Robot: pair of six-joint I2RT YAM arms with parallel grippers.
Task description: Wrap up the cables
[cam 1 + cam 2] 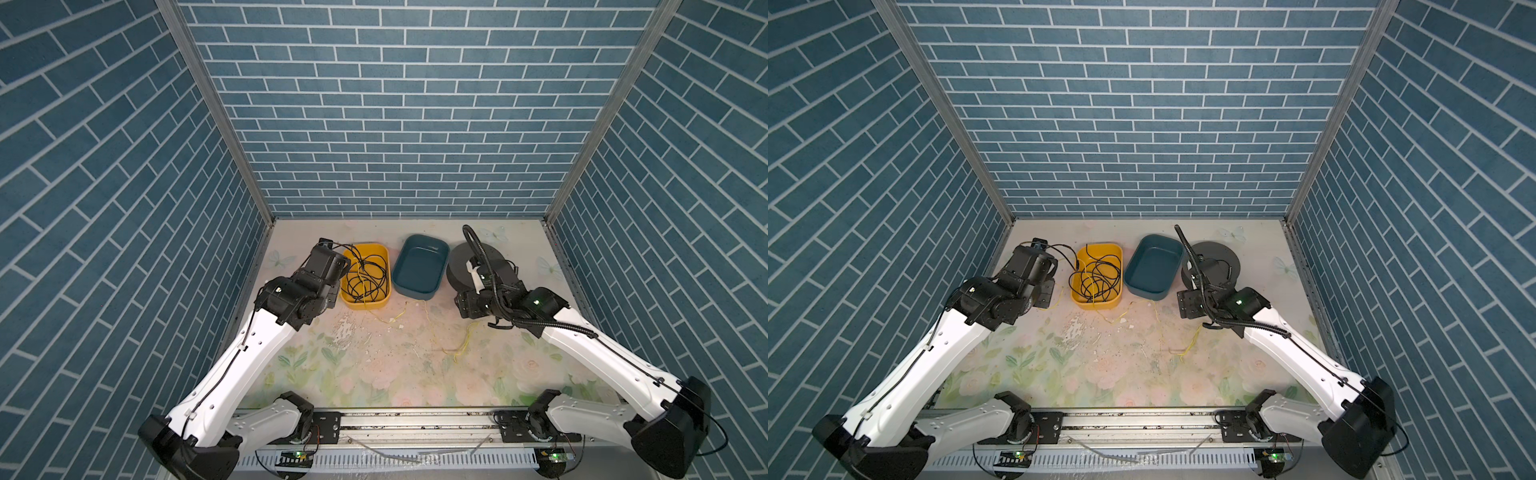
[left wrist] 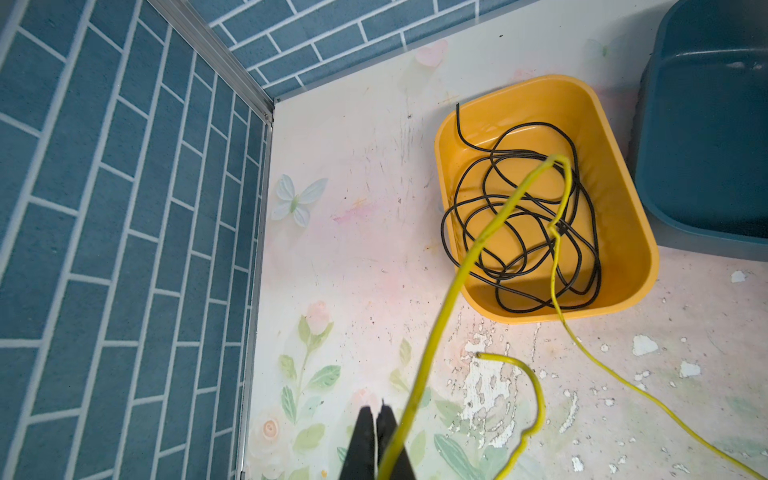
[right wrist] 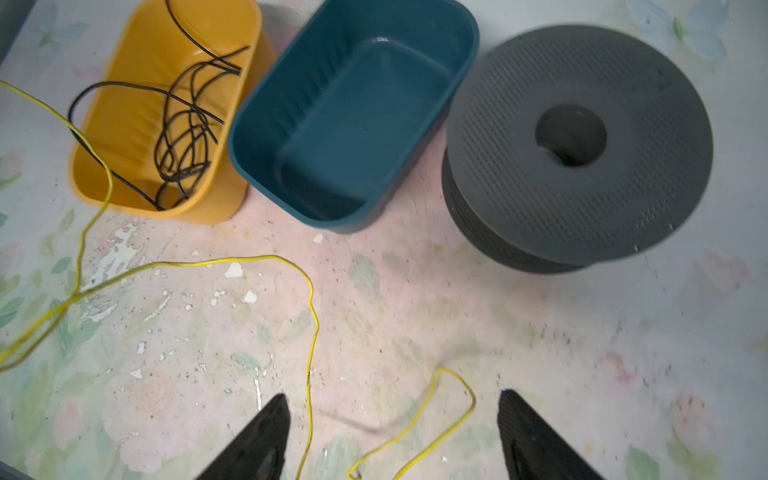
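The cables [image 1: 464, 341] trail in loose yellow strands across the floral surface [image 1: 395, 374], just below the middle of both top views, in front of the yellow bin [image 1: 374, 306] and the blue bin [image 1: 415, 293]. The left claw [image 2: 375, 409] is pinched closed on one strand, which rises from its tips and arcs over the yellow bin (where a tangle of black wires [image 2: 519, 249] lies). The right claw [image 3: 392, 395] stands wide and holds nothing; a small cable loop lies on the surface between its fingers. A grey spool [image 3: 582, 199] sits just right of the blue bin.
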